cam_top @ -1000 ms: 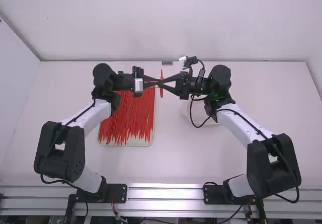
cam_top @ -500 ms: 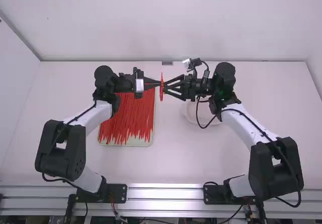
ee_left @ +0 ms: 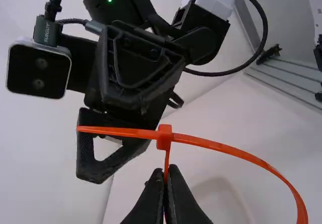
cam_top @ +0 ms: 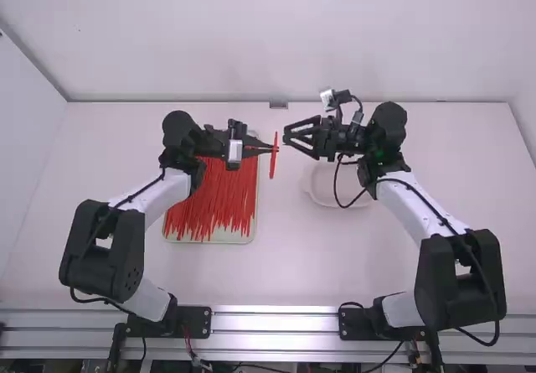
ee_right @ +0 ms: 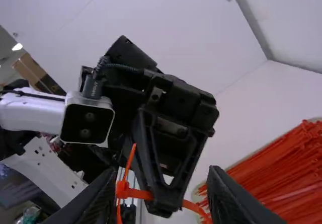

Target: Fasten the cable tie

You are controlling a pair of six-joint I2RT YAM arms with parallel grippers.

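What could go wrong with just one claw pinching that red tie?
The left gripper pinches the cable tie only by a thin strip at its fingertips, so it might slip or twist free. The open right gripper sits close by; closing in, it could miss or knock the tie.

The red cable tie (cam_top: 272, 156) is hanging in the air, closed into a loop, just off the far right corner of the pile of loose red ties (cam_top: 213, 197). Its strap is passing through the head (ee_left: 164, 131), with the free tail (ee_left: 108, 130) sticking out sideways. The fingers (ee_left: 148, 206) of the left gripper (ee_left: 164, 173) are pinching it close to the head.
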